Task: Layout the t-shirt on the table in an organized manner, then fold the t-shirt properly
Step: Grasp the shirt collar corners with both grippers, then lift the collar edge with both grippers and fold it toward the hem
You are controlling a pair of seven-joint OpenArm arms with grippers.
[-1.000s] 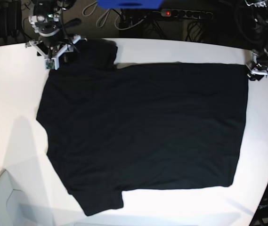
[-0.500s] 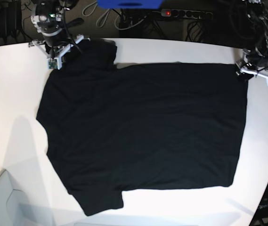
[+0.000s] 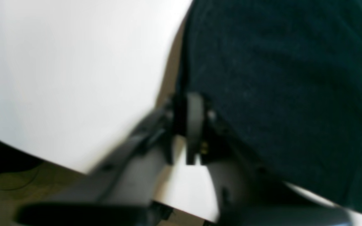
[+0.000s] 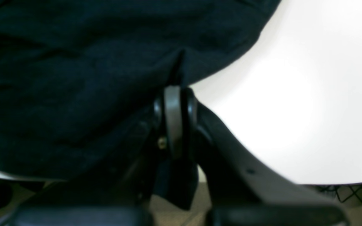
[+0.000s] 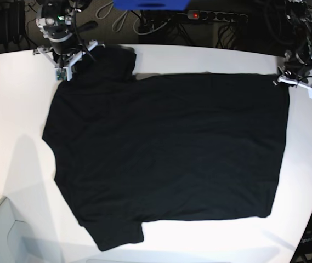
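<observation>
We see the soft black cotton t-shirt flat on the big white counter, our left gripper and right gripper each pinching a corner.

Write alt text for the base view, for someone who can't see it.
A black t-shirt lies spread flat on a white table, seen from above. The right gripper pinches its far left corner by the sleeve, and the left gripper pinches its far right corner.

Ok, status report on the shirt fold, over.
Both grippers shut on the t-shirt: left gripper at a hem corner, right gripper near a sleeve. Shirt flat on the table. Nothing in the way.
</observation>
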